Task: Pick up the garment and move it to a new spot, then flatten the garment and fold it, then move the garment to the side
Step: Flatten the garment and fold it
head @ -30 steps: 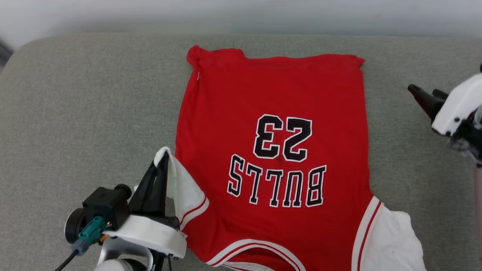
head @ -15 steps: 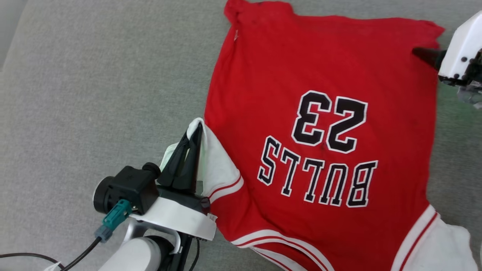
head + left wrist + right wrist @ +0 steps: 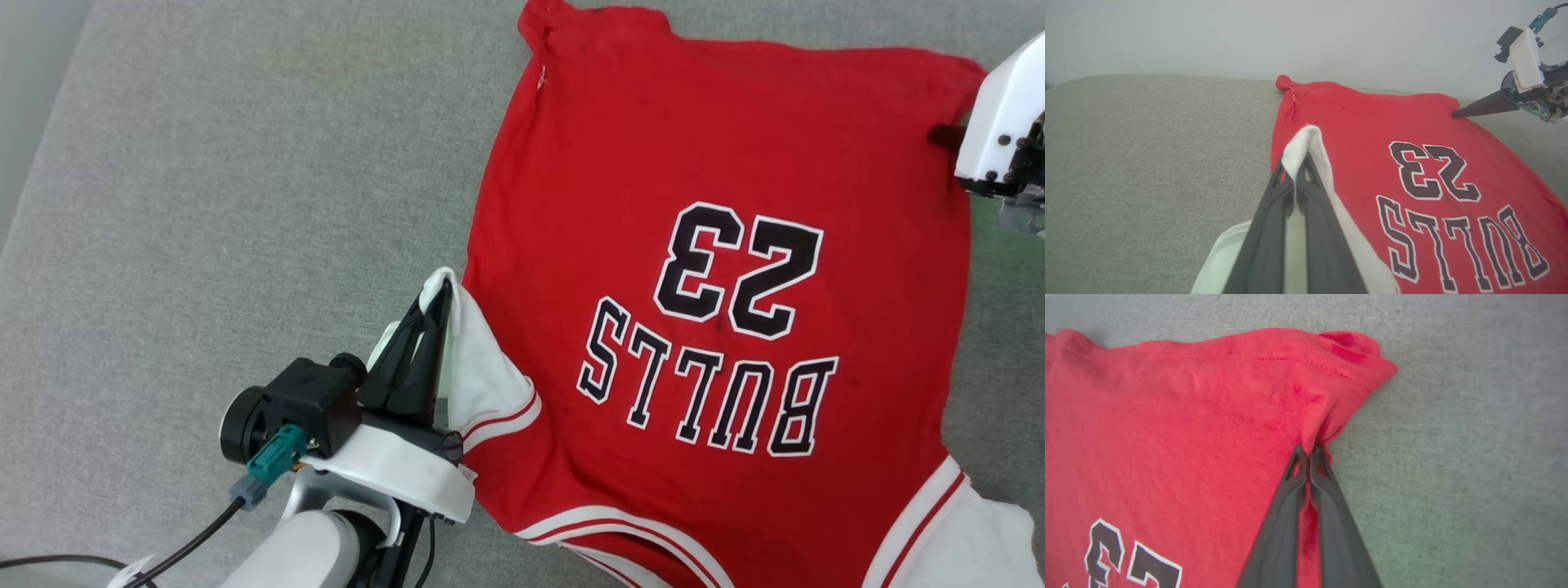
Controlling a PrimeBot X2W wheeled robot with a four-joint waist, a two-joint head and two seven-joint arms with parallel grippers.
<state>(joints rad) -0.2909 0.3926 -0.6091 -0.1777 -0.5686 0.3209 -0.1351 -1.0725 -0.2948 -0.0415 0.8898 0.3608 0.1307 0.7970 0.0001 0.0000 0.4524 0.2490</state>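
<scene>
From my head, the garment (image 3: 718,163) lies spread on the grey cushion (image 3: 204,204) with its collar cut off below; my left wrist shows my left gripper (image 3: 1295,165) clamping its white sleeve, and my right wrist shows my right gripper (image 3: 1308,451) clamping its far red corner.

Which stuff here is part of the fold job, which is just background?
In the job: garment, left gripper shut on its white sleeve, right gripper shut on its red edge.
Just there: grey cushion, cable by the left arm, pale wall.

garment (image 3: 735,147) spread on cushion (image 3: 204,204), toward its right side
</scene>
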